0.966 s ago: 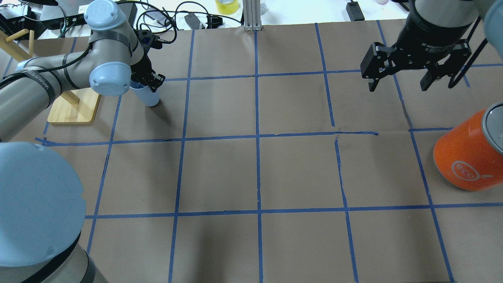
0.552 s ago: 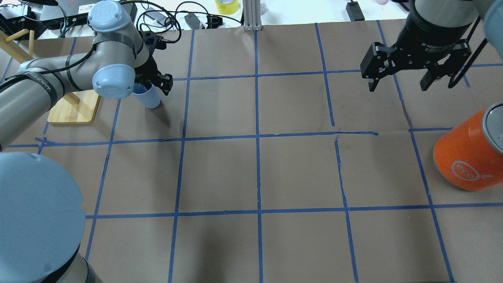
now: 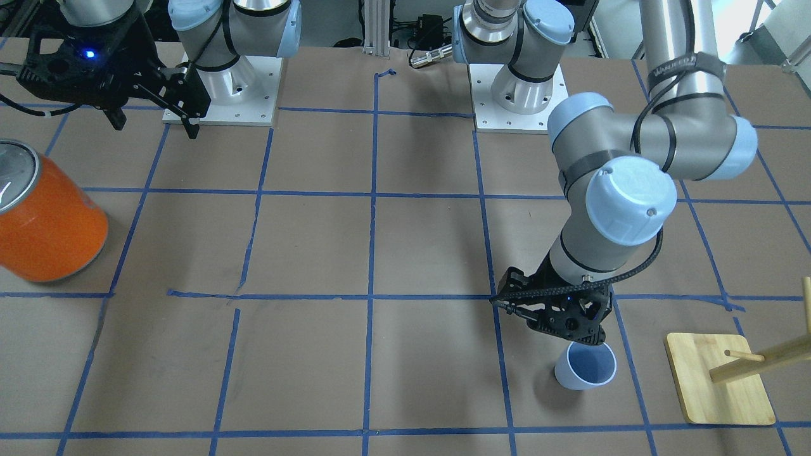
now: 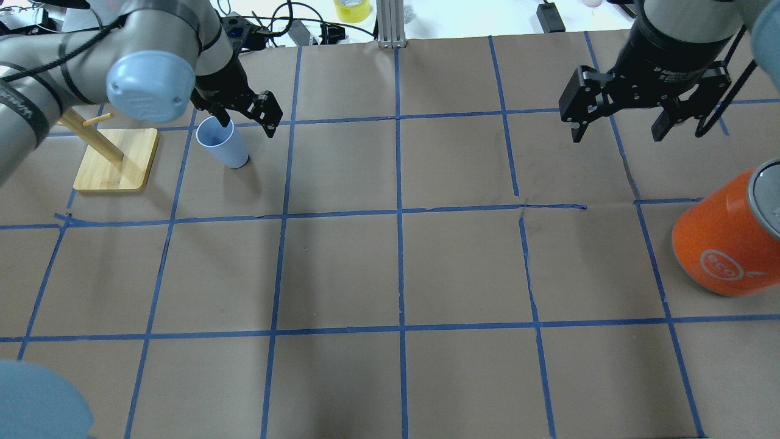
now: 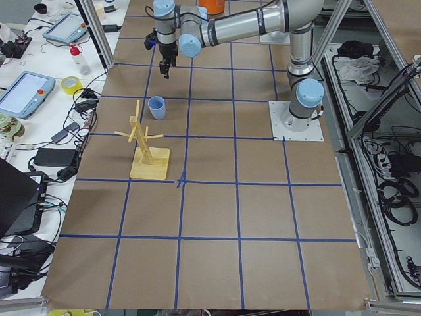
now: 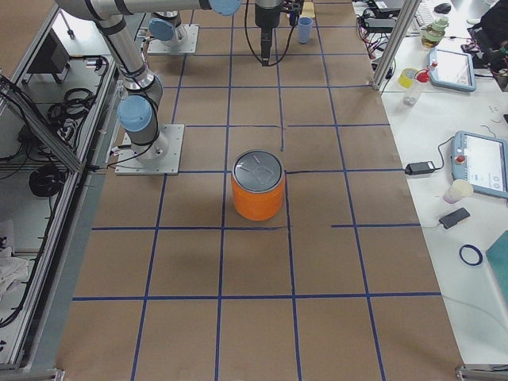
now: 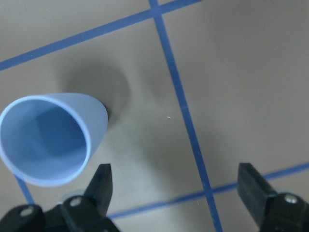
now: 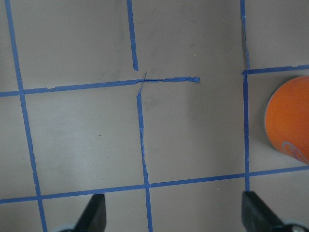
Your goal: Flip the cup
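Note:
The cup (image 4: 223,143) is a small pale blue tumbler standing upright, rim up, on the brown paper at the far left. It also shows in the front view (image 3: 586,367) and the left wrist view (image 7: 48,140). My left gripper (image 4: 245,121) is open and empty. It hangs above the cup and a little to its right, clear of it. In the left wrist view its fingers (image 7: 253,186) stand wide apart, with the cup off to one side. My right gripper (image 4: 616,131) is open and empty, high over the far right.
A large orange can (image 4: 725,244) with a silver top stands at the right edge. A wooden peg stand (image 4: 116,160) sits just left of the cup. Cables and a yellow tape roll (image 4: 352,8) lie beyond the far edge. Blue tape lines grid the table.
My left gripper, which was around the cup, has opened, let go and lifted up and away. The cup now stands free and upright. The right arm has not moved.

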`<control>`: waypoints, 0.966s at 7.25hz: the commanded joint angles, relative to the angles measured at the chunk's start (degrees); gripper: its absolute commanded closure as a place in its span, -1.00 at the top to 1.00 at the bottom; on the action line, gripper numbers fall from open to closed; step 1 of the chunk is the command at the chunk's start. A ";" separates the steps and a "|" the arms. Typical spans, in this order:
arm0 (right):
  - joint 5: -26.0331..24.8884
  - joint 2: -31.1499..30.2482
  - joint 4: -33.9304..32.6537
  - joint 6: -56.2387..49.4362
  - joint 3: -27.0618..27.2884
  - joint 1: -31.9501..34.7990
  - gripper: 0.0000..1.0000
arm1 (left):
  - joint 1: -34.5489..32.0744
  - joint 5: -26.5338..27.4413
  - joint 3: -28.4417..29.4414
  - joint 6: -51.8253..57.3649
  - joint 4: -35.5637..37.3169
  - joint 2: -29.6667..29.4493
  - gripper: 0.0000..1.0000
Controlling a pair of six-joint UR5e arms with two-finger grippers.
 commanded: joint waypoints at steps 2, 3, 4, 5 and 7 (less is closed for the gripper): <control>0.00 0.00 0.00 0.00 0.00 0.00 1.00 | -0.56 0.19 2.30 -3.26 -14.86 11.58 0.87; 0.00 0.00 0.09 0.00 0.00 0.00 1.00 | -1.17 0.19 1.70 -3.28 -15.59 15.36 0.88; 0.00 0.00 0.09 0.00 0.00 0.00 1.00 | -1.53 0.36 1.34 -3.28 -16.29 17.83 0.88; 0.00 0.00 0.00 0.00 0.00 0.00 1.00 | -1.53 0.36 0.38 -3.45 -16.04 18.38 0.93; 0.00 0.00 0.00 0.00 0.00 0.00 1.00 | -0.83 0.54 -0.42 -3.72 -14.19 18.03 1.00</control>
